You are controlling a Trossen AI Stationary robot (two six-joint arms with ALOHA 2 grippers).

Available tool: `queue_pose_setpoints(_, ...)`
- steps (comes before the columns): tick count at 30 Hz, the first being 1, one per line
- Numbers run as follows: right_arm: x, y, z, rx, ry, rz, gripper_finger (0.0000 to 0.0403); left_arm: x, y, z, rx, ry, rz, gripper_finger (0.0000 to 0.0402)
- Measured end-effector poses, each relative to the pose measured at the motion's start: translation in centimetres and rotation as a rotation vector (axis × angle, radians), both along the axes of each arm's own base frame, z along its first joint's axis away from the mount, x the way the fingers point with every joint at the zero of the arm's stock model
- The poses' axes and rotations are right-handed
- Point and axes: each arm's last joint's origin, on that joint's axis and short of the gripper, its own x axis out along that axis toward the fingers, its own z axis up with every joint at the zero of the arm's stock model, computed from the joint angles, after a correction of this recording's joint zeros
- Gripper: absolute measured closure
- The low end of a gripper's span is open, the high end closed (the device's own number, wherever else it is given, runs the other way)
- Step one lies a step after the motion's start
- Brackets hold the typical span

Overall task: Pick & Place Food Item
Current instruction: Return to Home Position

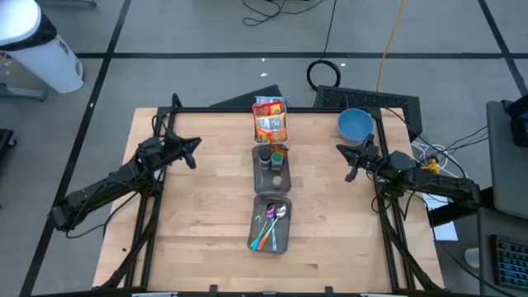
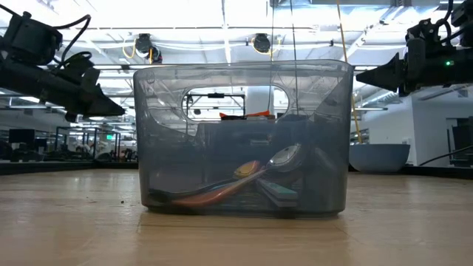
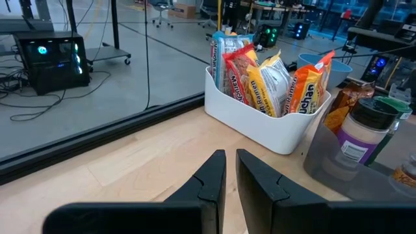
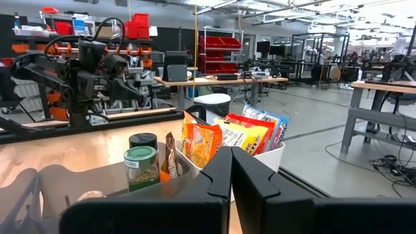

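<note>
**A:** Where are the food items, seen from the pincers?

**B:** They all stand in the middle row of the table [image 1: 206, 223]. The noodle packs [image 1: 270, 118] sit upright in the white bin [image 3: 260, 130] at the far end of this row, and the orange noodle pack [image 3: 309, 88] is among them. Just beside it is the dark bin [image 1: 256, 173]. In it stand the green-lidded seasoning bottle [image 4: 141, 166] and a dark-lidded seasoning bottle [image 4: 143, 140]. The left gripper [image 1: 192, 154] hangs over the left part of the table and the right gripper [image 1: 348, 162] over the right part. Both are well apart from the bins and point inward to them.

**A:** And the third bin?

**B:** That is the nearest one, a grey bin [image 2: 162, 148], and spoons [image 2: 275, 164] lie in it. A blue bowl [image 1: 354, 124] stands near the right gripper, apart from it.

**A:** How far open are the pincers?

**B:** Both are closed almost fully. In each wrist view the two dark fingers [image 3: 211, 179] lie side by side with only a thin slit between them, and nothing is in that slit. They hold nothing and touch nothing. In the low view both are raised well above the wood.
</note>
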Motion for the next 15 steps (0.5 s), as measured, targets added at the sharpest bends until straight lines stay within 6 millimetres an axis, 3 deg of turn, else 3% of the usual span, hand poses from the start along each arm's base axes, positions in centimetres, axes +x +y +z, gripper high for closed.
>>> queue_pose_setpoints(15, 0.0, 0.0, 0.0, 0.000, -0.002, 0.000, 0.0403, -0.7, -0.4, 1.2, 0.087, -0.112, 0.007, 0.0360)
